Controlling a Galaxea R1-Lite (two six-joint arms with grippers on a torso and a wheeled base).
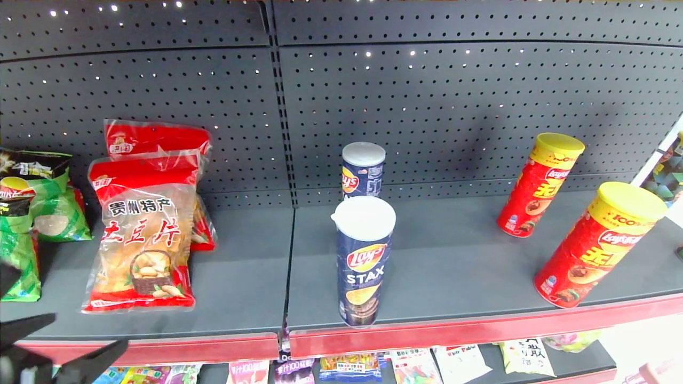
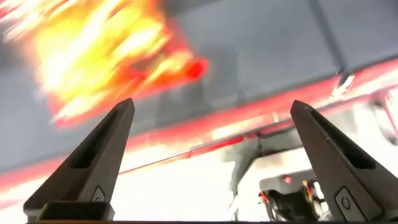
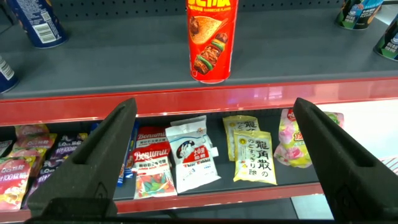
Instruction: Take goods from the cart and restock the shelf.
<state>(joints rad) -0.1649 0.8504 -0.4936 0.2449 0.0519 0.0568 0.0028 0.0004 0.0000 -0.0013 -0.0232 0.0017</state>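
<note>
The grey shelf (image 1: 443, 266) with a red front lip carries two blue chip cans, one at the front (image 1: 364, 261) and one behind it (image 1: 363, 169). Two red cans with yellow lids stand tilted on the right (image 1: 540, 184) (image 1: 600, 245). My left gripper (image 1: 88, 330) is open and holds nothing, low in front of the shelf's left end. In the left wrist view that gripper (image 2: 212, 106) faces a blurred red and yellow bag (image 2: 106, 56). My right gripper (image 3: 216, 102) is open and holds nothing, in front of the shelf lip below a red can (image 3: 211, 40).
Red potato slice bags (image 1: 141, 240) and green chip bags (image 1: 32, 213) fill the shelf's left part. Bare shelf lies between the blue and red cans. The lower shelf holds several snack packets (image 3: 193, 155). A perforated back panel (image 1: 427, 106) closes the rear.
</note>
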